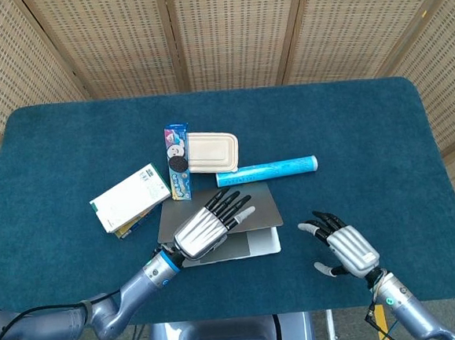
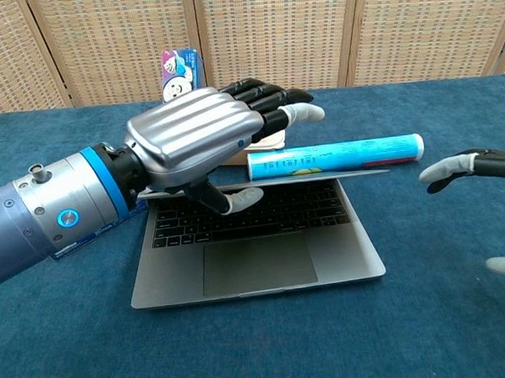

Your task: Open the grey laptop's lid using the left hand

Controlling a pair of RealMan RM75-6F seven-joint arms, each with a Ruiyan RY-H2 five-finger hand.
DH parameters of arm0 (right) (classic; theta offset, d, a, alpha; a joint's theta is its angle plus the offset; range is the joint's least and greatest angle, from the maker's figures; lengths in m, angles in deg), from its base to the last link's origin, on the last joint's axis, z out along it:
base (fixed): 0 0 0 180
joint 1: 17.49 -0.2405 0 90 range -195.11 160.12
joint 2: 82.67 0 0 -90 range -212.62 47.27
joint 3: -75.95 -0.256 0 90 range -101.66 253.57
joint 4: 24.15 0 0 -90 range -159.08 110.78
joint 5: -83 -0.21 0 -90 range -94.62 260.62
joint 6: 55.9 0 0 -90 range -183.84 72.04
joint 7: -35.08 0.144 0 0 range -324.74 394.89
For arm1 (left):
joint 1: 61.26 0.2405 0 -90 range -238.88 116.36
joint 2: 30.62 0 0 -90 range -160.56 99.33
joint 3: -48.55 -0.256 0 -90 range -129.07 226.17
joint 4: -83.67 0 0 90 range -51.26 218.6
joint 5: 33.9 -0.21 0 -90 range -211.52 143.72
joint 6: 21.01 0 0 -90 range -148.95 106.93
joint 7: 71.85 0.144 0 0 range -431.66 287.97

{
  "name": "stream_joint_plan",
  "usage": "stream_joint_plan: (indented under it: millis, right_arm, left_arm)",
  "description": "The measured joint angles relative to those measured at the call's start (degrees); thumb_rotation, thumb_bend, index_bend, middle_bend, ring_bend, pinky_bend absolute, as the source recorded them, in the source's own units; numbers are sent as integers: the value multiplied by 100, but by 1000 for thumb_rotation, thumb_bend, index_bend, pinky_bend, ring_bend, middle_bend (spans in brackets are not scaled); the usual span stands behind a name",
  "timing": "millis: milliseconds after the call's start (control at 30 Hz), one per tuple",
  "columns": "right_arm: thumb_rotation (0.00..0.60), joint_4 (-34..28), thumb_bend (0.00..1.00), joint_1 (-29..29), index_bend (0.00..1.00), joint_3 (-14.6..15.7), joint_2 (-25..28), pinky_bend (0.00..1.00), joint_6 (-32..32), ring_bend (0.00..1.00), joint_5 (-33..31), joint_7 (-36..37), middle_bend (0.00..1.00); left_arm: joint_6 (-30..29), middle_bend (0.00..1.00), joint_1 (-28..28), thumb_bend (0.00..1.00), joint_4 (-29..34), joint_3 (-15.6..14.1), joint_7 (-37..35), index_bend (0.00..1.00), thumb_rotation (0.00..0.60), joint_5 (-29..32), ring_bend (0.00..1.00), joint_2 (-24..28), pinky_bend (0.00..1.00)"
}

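Observation:
The grey laptop (image 1: 241,248) lies at the table's near middle, its keyboard and trackpad (image 2: 256,261) showing. Its lid (image 1: 263,205) is lifted partway, roughly level over the rear of the base in the chest view, where only its thin front edge (image 2: 345,175) shows. My left hand (image 1: 205,231) holds the lid near its left side: the fingers (image 2: 269,99) lie stretched on top and the thumb (image 2: 236,198) hooks under the front edge. My right hand (image 1: 346,249) hovers right of the laptop, fingers spread, holding nothing; its fingertips (image 2: 480,164) enter the chest view at the right edge.
Just behind the lid lies a blue tube (image 1: 267,171). Further back are a beige lidded container (image 1: 213,152) and a cookie box (image 1: 178,162). A white box (image 1: 130,197) sits left of the laptop. Wicker screens stand behind the blue table (image 1: 350,121).

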Motion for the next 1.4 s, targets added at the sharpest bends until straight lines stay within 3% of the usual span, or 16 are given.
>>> stream_joint_plan:
  millis: [467, 867, 1000, 1400]
  right_arm:
    - [600, 145, 311, -234, 111, 178, -373, 108, 228, 16, 4, 141, 213]
    - [600, 322, 311, -463, 56, 151, -962, 108, 385, 16, -68, 93, 213]
    - [600, 417, 311, -507, 2, 151, -1089, 108, 384, 16, -61, 74, 213]
    - [600, 918, 311, -554, 0, 231, -1515, 108, 193, 15, 11, 328, 208]
  left_arm:
    - [-62, 0, 29, 405, 87, 32, 40, 14, 600, 54, 0, 87, 0]
    - [-87, 0, 61, 418, 147, 94, 81, 2, 600, 206, 0, 84, 0]
    - [-84, 0, 68, 417, 154, 111, 62, 0, 600, 256, 0, 86, 0]
    - [-87, 0, 105, 416, 158, 189, 4, 0, 600, 452, 0, 158, 0]
